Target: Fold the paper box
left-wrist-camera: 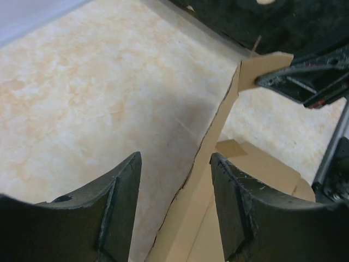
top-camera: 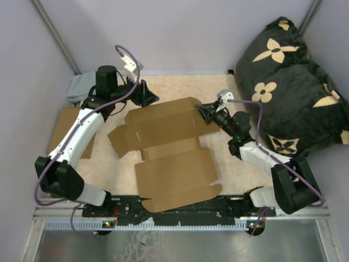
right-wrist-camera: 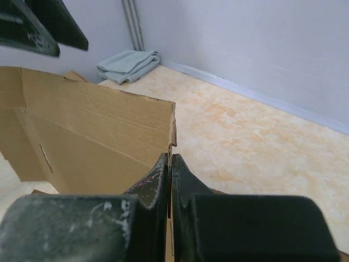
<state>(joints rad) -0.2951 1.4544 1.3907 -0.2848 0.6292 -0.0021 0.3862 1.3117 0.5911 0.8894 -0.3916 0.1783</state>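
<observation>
The paper box (top-camera: 174, 158) is a brown die-cut sheet lying mid-table, its far panel (top-camera: 163, 123) tilted up off the surface. My right gripper (top-camera: 205, 114) is shut on that panel's right edge; in the right wrist view the thin cardboard (right-wrist-camera: 92, 136) is pinched between the closed fingertips of the gripper (right-wrist-camera: 170, 159). My left gripper (top-camera: 146, 96) is at the panel's far left corner. In the left wrist view the left gripper (left-wrist-camera: 175, 159) is open, and the panel's top edge (left-wrist-camera: 218, 125) runs between the fingers with a gap on each side.
A black pillow with tan flowers (top-camera: 294, 82) fills the back right. A folded grey cloth (top-camera: 78, 87) lies in the back left corner, also seen as the cloth (right-wrist-camera: 128, 63). A flat brown cardboard piece (top-camera: 64, 128) sits under the left arm. Walls close in at the back and sides.
</observation>
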